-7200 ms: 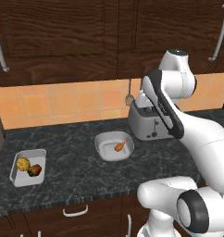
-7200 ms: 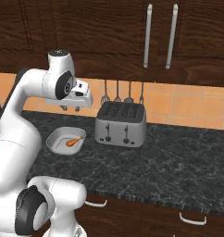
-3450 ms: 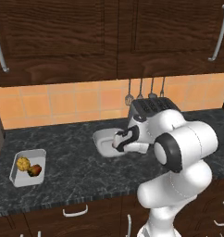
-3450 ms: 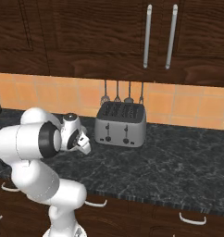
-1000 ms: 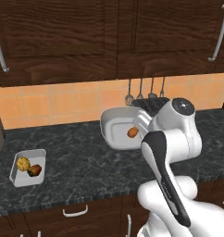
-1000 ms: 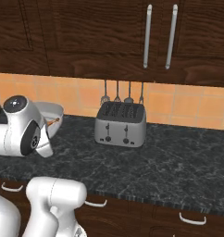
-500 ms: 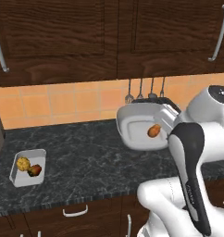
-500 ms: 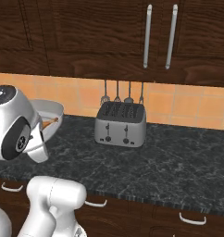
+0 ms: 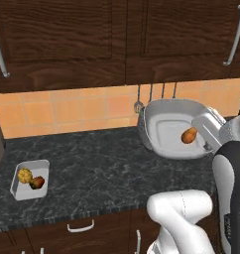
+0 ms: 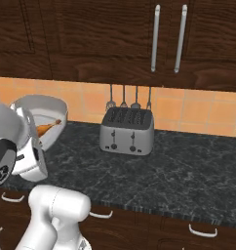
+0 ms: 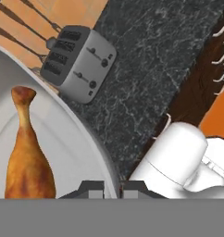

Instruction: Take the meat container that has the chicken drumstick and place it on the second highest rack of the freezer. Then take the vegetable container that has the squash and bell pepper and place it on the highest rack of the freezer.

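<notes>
Two containers: meat container with one chicken drumstick lifted and tilted, gripper fingers pinching its rim; vegetable container on counter with one squash, one bell pepper. One toaster. Since half a second ago the tray has swung further right.

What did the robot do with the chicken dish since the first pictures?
The gripper reached down to the meat container, shut on its rim and lifted it off the counter. Now it holds it tilted up in the air, over to the right, with the drumstick still inside. The vegetable container and the toaster stayed where they were.
</notes>
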Controlling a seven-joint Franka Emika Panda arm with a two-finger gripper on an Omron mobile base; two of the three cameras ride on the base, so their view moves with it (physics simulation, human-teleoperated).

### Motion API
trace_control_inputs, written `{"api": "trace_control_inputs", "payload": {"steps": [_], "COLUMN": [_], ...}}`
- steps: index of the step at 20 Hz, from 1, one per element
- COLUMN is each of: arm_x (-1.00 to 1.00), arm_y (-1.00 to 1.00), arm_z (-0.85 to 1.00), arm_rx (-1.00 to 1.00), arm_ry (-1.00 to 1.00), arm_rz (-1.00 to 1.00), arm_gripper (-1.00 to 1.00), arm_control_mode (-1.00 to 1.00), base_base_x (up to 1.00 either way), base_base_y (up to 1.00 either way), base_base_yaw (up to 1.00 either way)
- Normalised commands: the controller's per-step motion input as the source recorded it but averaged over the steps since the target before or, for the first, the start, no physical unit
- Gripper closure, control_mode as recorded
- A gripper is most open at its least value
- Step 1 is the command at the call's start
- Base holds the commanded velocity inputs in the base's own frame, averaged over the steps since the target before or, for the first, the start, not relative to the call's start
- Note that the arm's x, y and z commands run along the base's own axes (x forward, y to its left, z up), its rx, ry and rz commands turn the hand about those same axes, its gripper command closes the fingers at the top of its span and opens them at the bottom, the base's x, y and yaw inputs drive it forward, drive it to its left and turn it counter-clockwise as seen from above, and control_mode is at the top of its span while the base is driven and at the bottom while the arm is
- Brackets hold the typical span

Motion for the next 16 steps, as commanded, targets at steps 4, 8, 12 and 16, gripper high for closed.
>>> {"api": "trace_control_inputs", "payload": {"steps": [4,8,12,16], "arm_x": [-0.52,0.0,0.0,0.0], "arm_y": [-0.16,0.0,0.0,0.0], "arm_z": [0.29,0.0,0.0,0.0], "arm_rx": [0.0,0.0,0.0,0.0], "arm_ry": [-0.18,0.0,0.0,0.0], "arm_rz": [-0.01,0.0,0.0,0.0], "arm_gripper": [1.0,1.0,1.0,1.0], "arm_control_mode": [-1.0,1.0,1.0,1.0], "base_base_x": [0.0,-0.96,-1.0,-0.72], "base_base_y": [0.0,-0.07,-0.16,-0.26], "base_base_yaw": [0.0,0.0,-0.22,-0.62]}}
